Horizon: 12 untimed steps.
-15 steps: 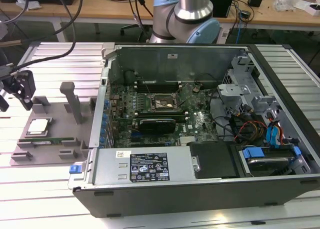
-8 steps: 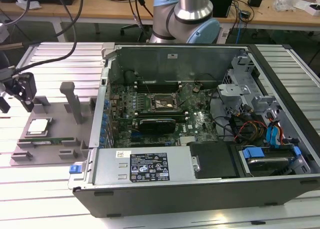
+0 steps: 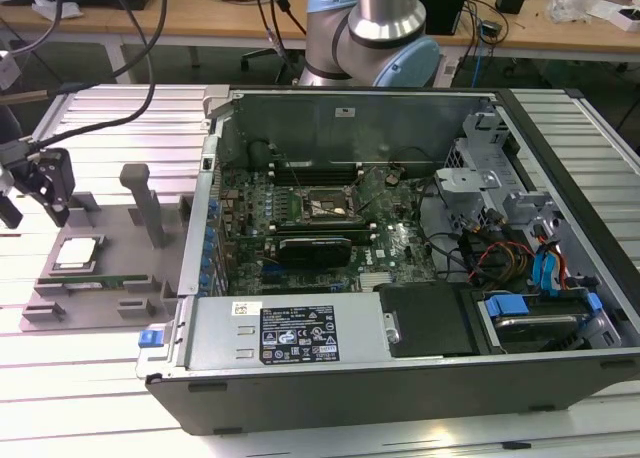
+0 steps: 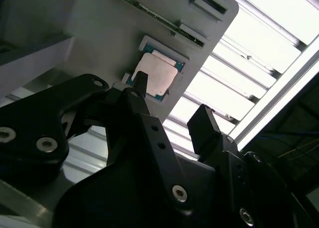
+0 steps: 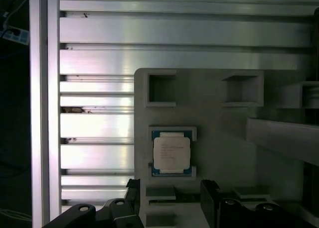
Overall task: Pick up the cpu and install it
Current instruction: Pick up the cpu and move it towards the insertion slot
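Just above the cpu, a gripper with nothing in it

The cpu lay flat, silvery top up, in a square recess of a grey holder plate. It was well apart from the computer case, on the exterior view's left of it. The gripper hung over the plate near the cpu, pointing down, its two black fingers spread wide and bare. Both wrist views showed the cpu beyond the fingertips, untouched. The plate rested on a ribbed metal table. Inside the opened case, the socket sat in the middle of the green board. The arm's base stood on the far side of the case in the exterior view. The stretch of arm between the base and the gripper ran out of that view, whose left edge also cut off part of the gripper. How high the fingertips stood above the plate could not be told.
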Available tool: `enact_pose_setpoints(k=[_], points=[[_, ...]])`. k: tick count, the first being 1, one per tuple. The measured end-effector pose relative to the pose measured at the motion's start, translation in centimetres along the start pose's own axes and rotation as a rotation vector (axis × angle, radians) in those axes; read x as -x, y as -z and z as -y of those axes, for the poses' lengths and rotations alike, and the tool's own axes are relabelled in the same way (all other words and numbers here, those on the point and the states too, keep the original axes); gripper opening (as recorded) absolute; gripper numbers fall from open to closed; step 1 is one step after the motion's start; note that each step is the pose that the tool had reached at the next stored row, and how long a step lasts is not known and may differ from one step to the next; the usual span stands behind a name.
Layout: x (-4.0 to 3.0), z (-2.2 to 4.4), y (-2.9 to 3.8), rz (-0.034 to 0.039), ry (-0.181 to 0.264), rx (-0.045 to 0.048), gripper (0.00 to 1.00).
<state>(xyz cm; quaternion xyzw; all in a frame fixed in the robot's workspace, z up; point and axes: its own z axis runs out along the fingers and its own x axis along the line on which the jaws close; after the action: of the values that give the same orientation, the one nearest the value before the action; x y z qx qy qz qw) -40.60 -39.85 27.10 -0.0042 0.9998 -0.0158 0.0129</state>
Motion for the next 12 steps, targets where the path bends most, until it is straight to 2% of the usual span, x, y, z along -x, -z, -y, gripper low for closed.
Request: enact_pose_setpoints(k=[12], points=[[0.00, -0.02, -0.54, 0.0000, 0.000, 0.0000, 0.60]])
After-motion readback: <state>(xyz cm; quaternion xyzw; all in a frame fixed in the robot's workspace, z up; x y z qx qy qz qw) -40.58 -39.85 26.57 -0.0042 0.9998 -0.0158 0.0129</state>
